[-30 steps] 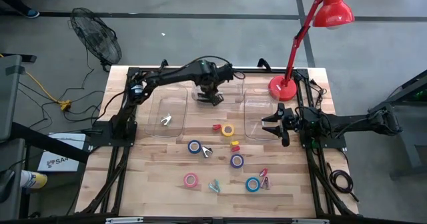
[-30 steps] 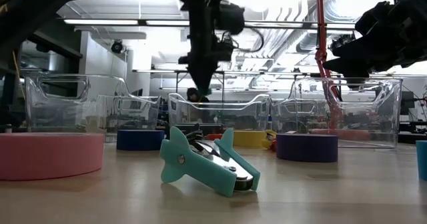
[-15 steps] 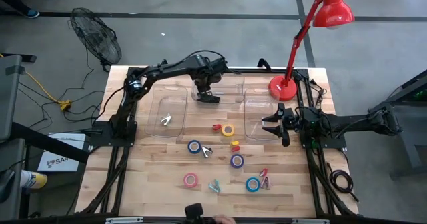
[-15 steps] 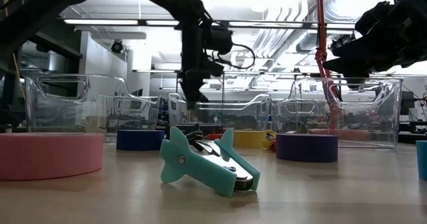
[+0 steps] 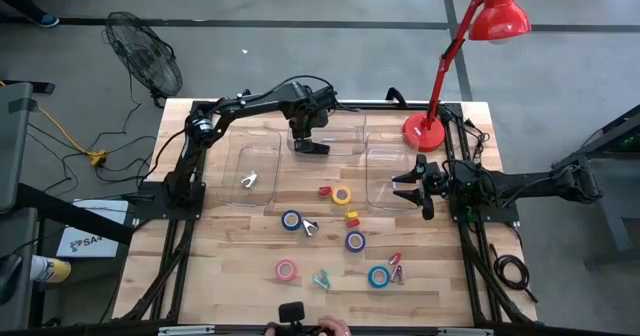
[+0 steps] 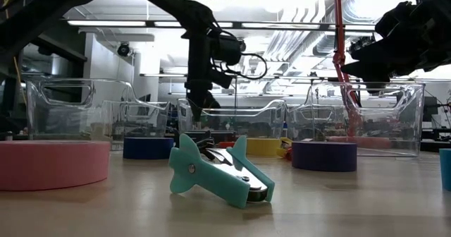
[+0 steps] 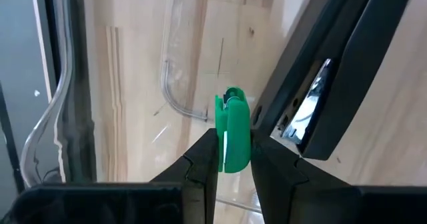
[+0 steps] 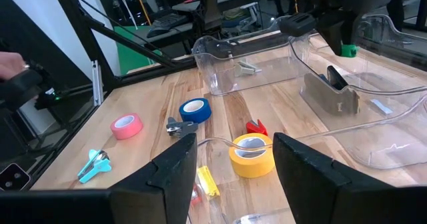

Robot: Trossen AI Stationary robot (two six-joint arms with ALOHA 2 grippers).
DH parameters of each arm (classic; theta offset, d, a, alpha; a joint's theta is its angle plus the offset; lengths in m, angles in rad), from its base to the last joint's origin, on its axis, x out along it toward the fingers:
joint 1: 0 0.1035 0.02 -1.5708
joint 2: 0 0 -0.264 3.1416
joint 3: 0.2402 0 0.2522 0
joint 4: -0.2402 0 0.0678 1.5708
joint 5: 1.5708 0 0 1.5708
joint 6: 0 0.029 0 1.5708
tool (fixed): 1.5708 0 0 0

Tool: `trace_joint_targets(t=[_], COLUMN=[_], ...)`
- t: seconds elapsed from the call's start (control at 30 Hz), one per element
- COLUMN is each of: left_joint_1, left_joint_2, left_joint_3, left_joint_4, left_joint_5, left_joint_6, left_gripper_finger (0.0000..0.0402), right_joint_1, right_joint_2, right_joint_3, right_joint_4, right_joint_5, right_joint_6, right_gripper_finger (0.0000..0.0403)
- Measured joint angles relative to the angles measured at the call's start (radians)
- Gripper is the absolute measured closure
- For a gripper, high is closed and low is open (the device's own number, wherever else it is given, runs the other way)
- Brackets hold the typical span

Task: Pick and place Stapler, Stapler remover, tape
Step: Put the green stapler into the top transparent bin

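left gripper [image 7: 233, 159] clamped on a small green staple remover [image 7: 232, 131] above the middle clear plastic bin [image 5: 345, 136], where the slim black stapler [image 5: 313, 147] lies.

in the left wrist view the two dark fingers pinch the green piece between them, with the black stapler just beside it inside the bin. the right gripper [image 5: 408, 192] waits at the right side of the wooden table [image 5: 230, 251], jaws apart and holding nothing, near the right-hand clear bin [image 5: 385, 176]. the ring-shaped tape rolls lie loose on the boards: yellow roll [image 5: 342, 195], dark blue roll [image 5: 291, 220], purple roll [image 5: 355, 241], pink roll [image 5: 286, 270] and teal-blue roll [image 5: 378, 276]. a teal staple remover [image 6: 215, 170] lies on its side near the front edge; a pale one [image 5: 248, 181] sits in the left clear bin [image 5: 235, 156].
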Motion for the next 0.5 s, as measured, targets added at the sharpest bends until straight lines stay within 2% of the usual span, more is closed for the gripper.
trace_joint_targets(t=[0.17,0.5], left_joint_1=[0.000,-0.001], left_joint_2=[0.000,0.000], left_joint_3=[0.000,0.000], left_joint_4=[0.001,0.001], left_joint_5=[0.000,0.000], left_joint_6=[0.018,0.018], left_gripper_finger=[0.0322,0.0230], right_joint_1=[0.000,0.000], right_joint_2=[0.000,0.000], right_joint_3=[0.000,0.000], right_joint_4=[0.000,0.000], right_joint_5=[0.000,0.000], right_joint_6=[0.000,0.000], right_gripper_finger=[0.0214,0.0214])
